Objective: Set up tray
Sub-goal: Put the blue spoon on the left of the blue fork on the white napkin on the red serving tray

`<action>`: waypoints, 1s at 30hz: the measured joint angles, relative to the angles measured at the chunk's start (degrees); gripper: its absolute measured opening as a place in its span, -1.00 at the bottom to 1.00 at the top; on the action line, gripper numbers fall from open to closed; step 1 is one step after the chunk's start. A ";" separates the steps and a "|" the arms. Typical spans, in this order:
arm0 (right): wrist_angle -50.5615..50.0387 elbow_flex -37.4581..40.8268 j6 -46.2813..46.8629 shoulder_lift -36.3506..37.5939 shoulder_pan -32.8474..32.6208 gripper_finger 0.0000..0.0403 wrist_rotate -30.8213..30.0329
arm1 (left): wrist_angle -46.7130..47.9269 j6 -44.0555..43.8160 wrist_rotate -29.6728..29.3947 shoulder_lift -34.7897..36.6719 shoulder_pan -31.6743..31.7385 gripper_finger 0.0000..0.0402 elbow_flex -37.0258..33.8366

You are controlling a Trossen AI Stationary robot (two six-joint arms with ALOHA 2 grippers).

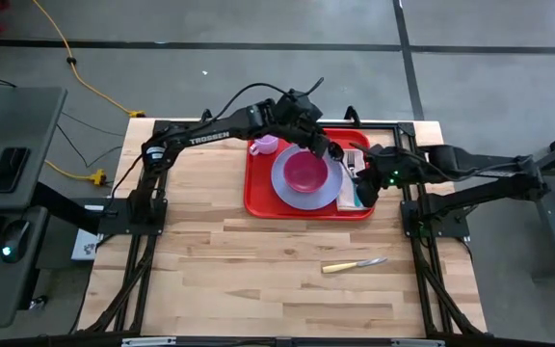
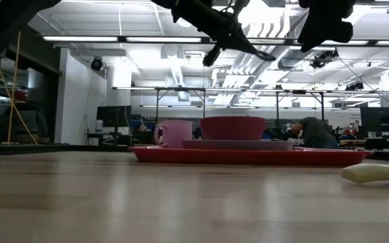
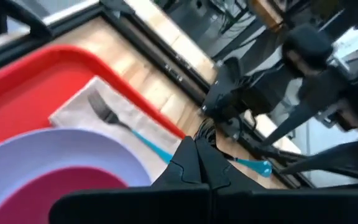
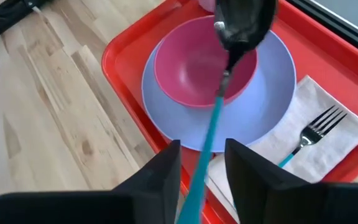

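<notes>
Between the right hand's point(image 4: 202, 165) parted fingers runs a teal-handled spoon point(image 4: 229, 59), loosely held, long axis pointing over the bowl point(image 4: 191, 68). Directly below lies the red tray point(image 1: 258, 198), at the counter's point(image 1: 258, 280) far side. Left hand point(image 3: 197, 163) is pressed together above it.

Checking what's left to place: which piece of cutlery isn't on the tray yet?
The knife, with its pale handle, lies alone on the bare wooden table. The fork rests on the napkin in the red tray, and the spoon sits between the right gripper's fingers.
</notes>
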State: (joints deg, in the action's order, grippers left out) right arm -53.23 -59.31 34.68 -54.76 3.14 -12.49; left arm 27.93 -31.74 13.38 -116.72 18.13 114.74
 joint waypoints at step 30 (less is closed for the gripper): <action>1.62 0.00 -1.70 -6.10 2.80 -0.09 -2.16 | -1.21 -2.00 1.26 -0.66 -0.13 -0.97 -0.22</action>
State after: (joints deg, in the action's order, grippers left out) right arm -51.62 -59.31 32.98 -60.86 5.94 -14.66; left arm 26.72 -33.74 14.63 -117.38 18.00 114.52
